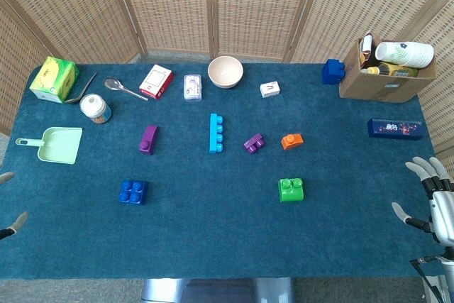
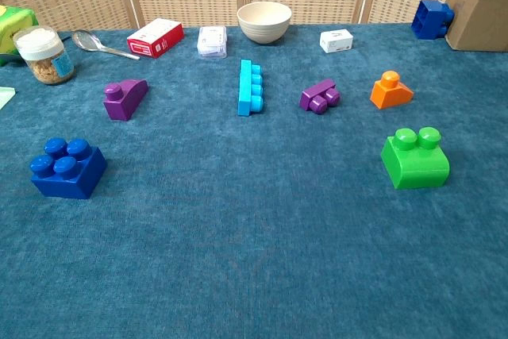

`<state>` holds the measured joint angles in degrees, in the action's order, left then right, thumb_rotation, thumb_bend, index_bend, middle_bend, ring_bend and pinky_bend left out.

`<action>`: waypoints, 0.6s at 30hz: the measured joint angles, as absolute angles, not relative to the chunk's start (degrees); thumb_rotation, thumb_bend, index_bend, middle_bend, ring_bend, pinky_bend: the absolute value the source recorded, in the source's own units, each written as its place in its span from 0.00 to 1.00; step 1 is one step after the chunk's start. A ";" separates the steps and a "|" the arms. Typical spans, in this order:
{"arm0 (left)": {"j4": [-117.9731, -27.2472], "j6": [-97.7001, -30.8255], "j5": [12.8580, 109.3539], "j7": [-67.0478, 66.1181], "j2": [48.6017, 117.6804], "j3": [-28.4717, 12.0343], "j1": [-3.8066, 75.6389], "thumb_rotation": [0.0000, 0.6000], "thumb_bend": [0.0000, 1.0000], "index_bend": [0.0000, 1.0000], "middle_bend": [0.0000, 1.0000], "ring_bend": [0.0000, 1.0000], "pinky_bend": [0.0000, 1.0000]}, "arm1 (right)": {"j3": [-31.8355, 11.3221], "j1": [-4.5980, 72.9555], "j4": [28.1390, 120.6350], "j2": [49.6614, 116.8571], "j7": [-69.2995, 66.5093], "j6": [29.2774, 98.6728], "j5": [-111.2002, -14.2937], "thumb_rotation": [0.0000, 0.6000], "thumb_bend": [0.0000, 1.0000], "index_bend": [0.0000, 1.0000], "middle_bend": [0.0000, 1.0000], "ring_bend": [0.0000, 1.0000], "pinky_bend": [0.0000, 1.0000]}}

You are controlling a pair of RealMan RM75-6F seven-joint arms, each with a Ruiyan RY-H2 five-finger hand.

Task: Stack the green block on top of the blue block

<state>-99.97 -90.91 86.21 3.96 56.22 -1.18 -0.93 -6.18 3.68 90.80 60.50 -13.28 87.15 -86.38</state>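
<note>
From the head view, your right hand point(image 1: 434, 200) hangs released with fingers apart off the table's point(image 1: 213, 232) right edge. Your left hand point(image 1: 8, 204) shows in part at the left edge, open and empty. The chest view shows the green block point(image 2: 414, 159) near the front right and the blue block point(image 2: 67, 167) near the front left, well apart.

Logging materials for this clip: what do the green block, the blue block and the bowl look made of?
Green block and blue block: smooth moulded plastic by the look, faint sheen on the studs. Bowl: matte cream, perhaps ceramic or plastic; unclear.
</note>
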 measured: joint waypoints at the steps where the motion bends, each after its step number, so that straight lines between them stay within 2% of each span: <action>1: -99.96 -90.87 86.23 3.88 56.27 -1.19 -0.90 0.92 0.30 0.19 0.11 0.01 0.00 | -6.19 3.68 90.80 60.43 -13.22 87.14 -86.35 0.87 0.24 0.17 0.16 0.03 0.19; 18: -100.06 -89.59 88.37 4.42 55.86 -0.80 -0.02 0.92 0.30 0.19 0.13 0.06 0.00 | -5.75 2.90 90.74 59.68 -14.24 87.86 -86.13 0.87 0.24 0.17 0.16 0.03 0.19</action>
<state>-100.06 -89.59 88.37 4.42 55.86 -0.80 -0.02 -5.75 2.90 90.74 59.68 -14.24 87.86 -86.13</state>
